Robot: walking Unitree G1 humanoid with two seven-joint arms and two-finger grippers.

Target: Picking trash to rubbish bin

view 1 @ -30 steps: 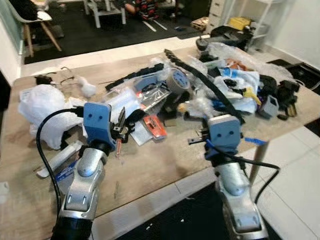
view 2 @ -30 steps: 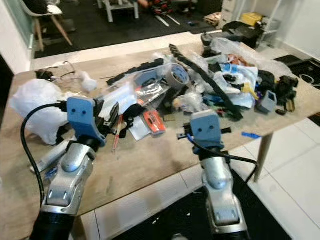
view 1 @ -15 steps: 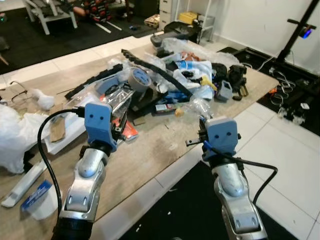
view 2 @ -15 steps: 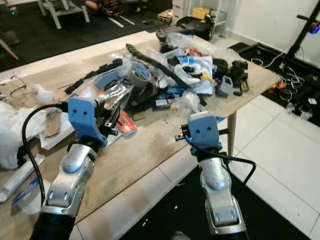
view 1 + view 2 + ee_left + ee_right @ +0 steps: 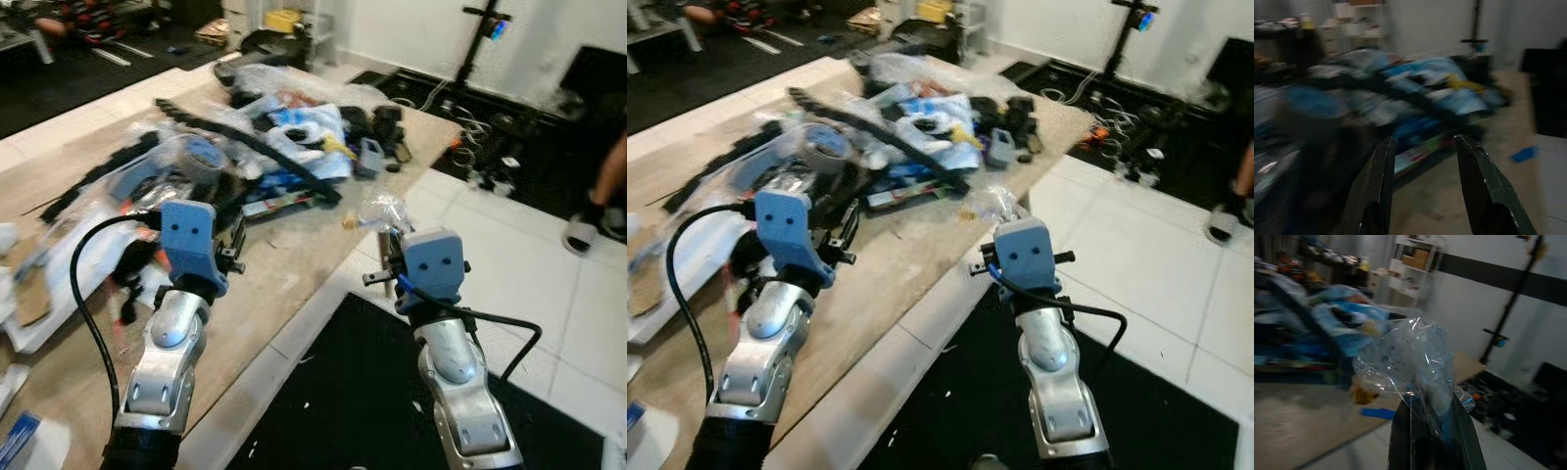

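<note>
Right gripper (image 5: 1425, 406) pinches crumpled clear plastic wrapper (image 5: 1405, 357); left gripper (image 5: 1422, 161) empty, fingers apart. Keep pinch firm while carrying to bin.

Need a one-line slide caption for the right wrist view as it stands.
Right gripper shut on a crumpled clear plastic wrapper, held up beside the cluttered wooden table.

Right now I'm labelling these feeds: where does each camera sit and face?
Eye views: on the head, looking down at the cluttered table; both arms show.
Left wrist view: along the left gripper, open, facing the clutter.
Right wrist view: along the right gripper, shut on a clear plastic wrapper.
Shared: the wrapper shows from the head too.
</note>
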